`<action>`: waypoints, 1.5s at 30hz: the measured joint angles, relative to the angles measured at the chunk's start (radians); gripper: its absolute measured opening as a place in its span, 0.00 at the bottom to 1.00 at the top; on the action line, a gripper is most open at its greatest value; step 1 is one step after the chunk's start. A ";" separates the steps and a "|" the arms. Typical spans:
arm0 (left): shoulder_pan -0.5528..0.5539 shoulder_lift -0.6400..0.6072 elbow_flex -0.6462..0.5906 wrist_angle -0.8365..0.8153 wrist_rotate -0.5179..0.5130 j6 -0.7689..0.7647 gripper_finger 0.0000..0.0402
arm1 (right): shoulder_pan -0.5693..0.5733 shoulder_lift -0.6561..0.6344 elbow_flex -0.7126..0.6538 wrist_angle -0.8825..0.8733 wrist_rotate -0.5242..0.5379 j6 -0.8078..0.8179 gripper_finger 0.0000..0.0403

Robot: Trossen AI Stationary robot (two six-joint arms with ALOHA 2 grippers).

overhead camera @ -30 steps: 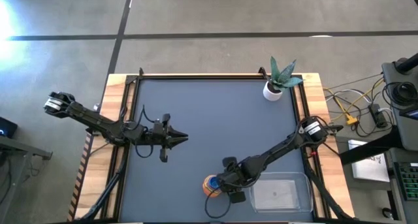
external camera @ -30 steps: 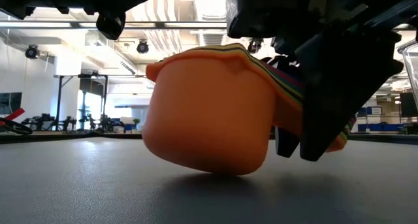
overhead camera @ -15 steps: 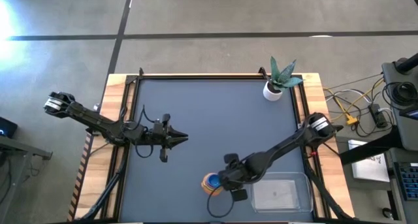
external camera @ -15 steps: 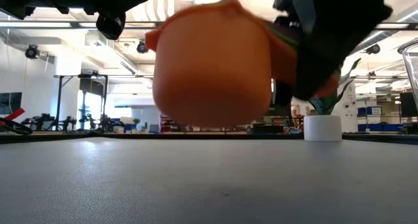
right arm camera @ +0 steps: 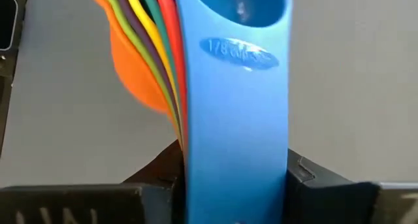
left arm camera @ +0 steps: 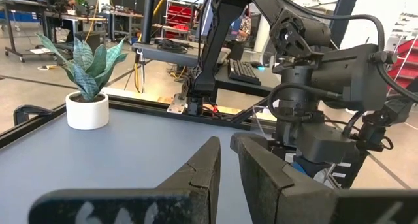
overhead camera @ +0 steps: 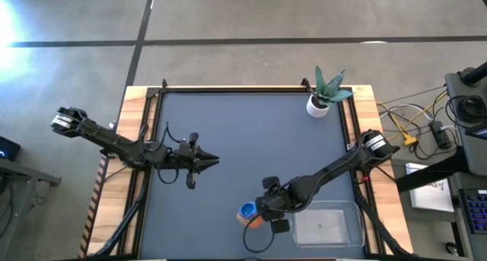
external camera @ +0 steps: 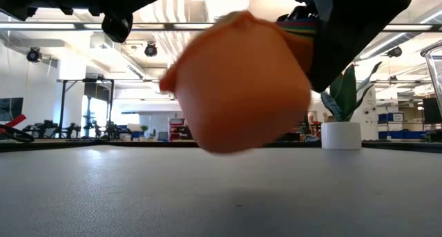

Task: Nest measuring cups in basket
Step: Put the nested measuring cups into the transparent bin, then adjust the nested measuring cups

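Nested stack lifted off the table beside the basket. The right gripper (overhead camera: 268, 213) is clamped on the fanned handles of the measuring cups (overhead camera: 247, 214), which sit one inside another with the blue cup (right arm camera: 236, 87) innermost and the orange cup (external camera: 238, 85) outermost; the right wrist view shows the handles pinched between the two dark fingers (right arm camera: 326, 185). In the low view the stack hangs clear of the table (external camera: 221, 195), its base tilted. Seen from above, the stack lies just beside the basket (overhead camera: 351, 229), off that bin's short side nearer the table's middle, and the basket holds nothing visible. The left gripper (overhead camera: 213, 161) waits well apart from the basket, toward the opposite side of the table, its fingers (left arm camera: 202, 172) nearly together on nothing. A potted plant (overhead camera: 326, 93) stands at the table's far corner on the basket's side.

Step in hand, as judged: lifting the fully nested set beside the basket. The next move calls for travel sideways over the basket's near wall with enough height for the orange cup's base to clear the rim, then a lowering and release inside.
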 joint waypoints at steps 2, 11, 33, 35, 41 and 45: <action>0.000 0.000 0.000 0.000 0.000 0.000 0.10 | 0.002 0.000 -0.003 0.001 0.001 0.000 0.29; 0.000 0.000 0.000 0.000 0.000 0.001 0.10 | 0.005 -0.002 -0.048 0.013 0.000 0.000 0.25; 0.000 0.000 0.000 0.000 0.000 0.000 0.10 | 0.005 -0.002 -0.082 0.019 -0.046 0.020 0.22; 0.000 0.000 0.000 0.000 0.000 0.000 0.10 | 0.005 -0.002 -0.082 0.020 -0.045 0.020 0.23; 0.000 0.000 0.000 0.000 0.000 -0.009 0.10 | 0.005 -0.002 -0.083 0.025 -0.045 0.020 0.22; 0.000 0.000 0.000 0.021 0.000 -0.087 0.10 | 0.005 -0.002 -0.084 0.031 -0.045 0.020 0.21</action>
